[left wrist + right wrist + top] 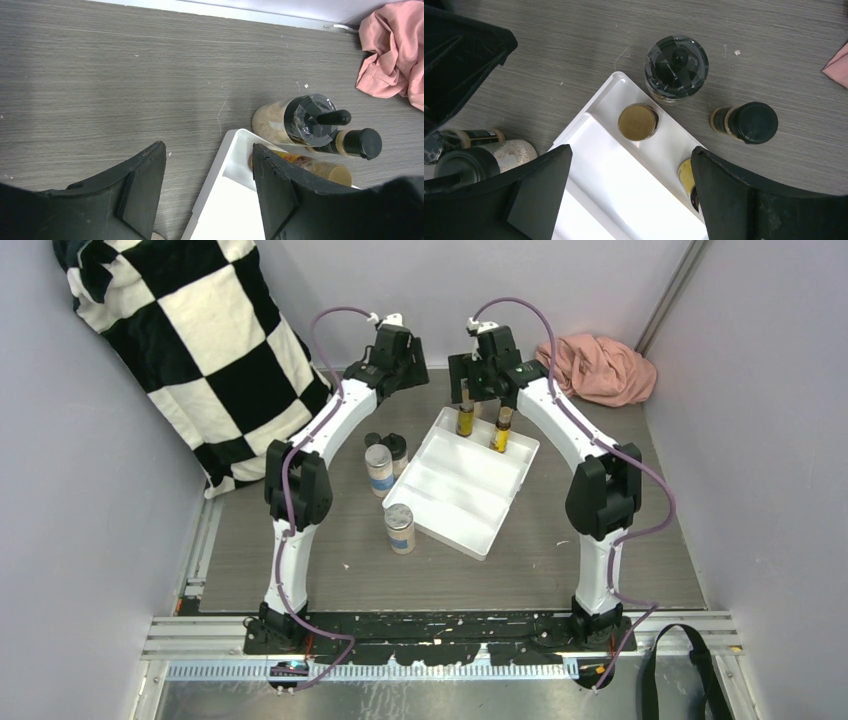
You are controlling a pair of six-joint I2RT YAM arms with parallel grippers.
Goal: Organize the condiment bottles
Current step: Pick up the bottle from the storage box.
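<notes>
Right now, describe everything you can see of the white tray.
The tray is white, rectangular and glossy, plastic by its look, with a raised rim, rounded corners and a ridge splitting it into compartments. It lies flat on the grey table, set diagonally between the arms. Two yellow bottles with brown caps stand upright in its far compartment; the rest is bare. The open right gripper hangs above without touching.
</notes>
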